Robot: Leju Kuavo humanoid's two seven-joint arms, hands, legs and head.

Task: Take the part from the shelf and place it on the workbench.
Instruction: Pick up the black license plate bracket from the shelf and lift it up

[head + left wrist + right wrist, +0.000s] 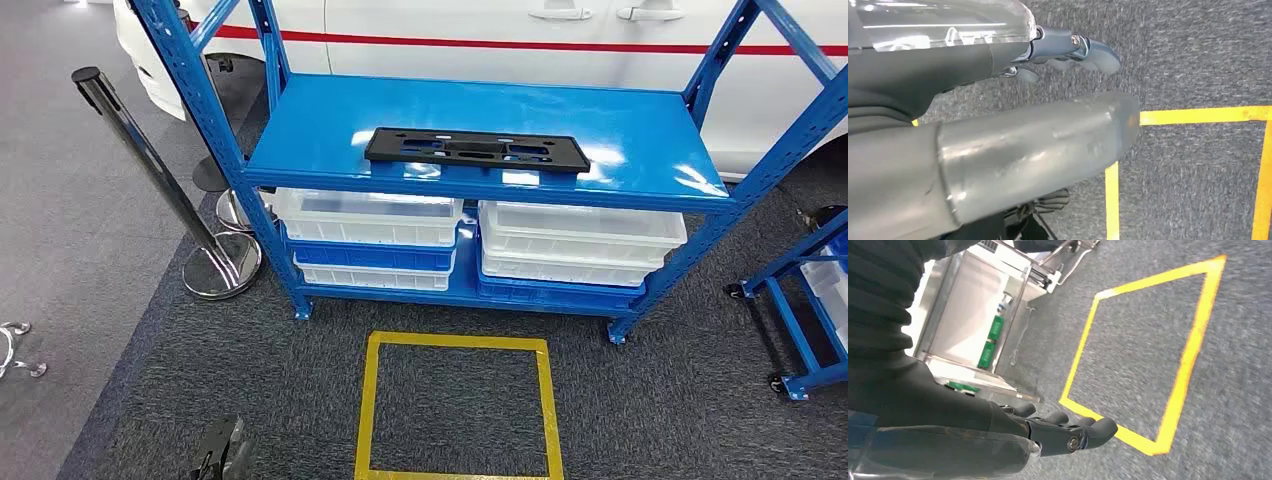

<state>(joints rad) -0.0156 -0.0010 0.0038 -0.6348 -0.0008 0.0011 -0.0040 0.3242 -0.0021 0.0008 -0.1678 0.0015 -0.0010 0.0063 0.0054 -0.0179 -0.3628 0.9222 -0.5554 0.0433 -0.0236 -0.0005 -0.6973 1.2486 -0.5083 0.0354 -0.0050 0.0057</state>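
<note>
Part: I see the black flat part (pixel 476 150) lying on the top deck of the blue shelf (pixel 320 130), near the front edge and about midway across
Part axis: its long axis runs left to right along the shelf front, with a slight skew so the right end sits a touch nearer me; it lies flat, slots and cut-outs facing up
Writing: I can read no brand, label or lettering on the part, the shelf or the bins
Lower shelf: white bins (pixel 368 215) and blue bins (pixel 372 256) sit stacked in two piles under the top deck, a left pile and a right pile (pixel 580 240)
Left hand: from my left wrist view the left hand (pixel 1068 50) hangs over the grey carpet with nothing in it; the thick thumb (pixel 1038 145) and the fingers (pixel 1098 52) lie stretched out and apart
Right hand: the right hand (pixel 1058 432) also hangs over the carpet, holding nothing, its fingers (pixel 1100 429) loosely extended side by side
Floor mark: a yellow tape square (pixel 458 345) lies on the carpet just in front of the shelf
Surroundings: a white car with a red stripe (pixel 500 30) stands behind the shelf, a chrome barrier post (pixel 150 170) leans at the left, and a blue cart (pixel 800 300) stands at the right
</note>
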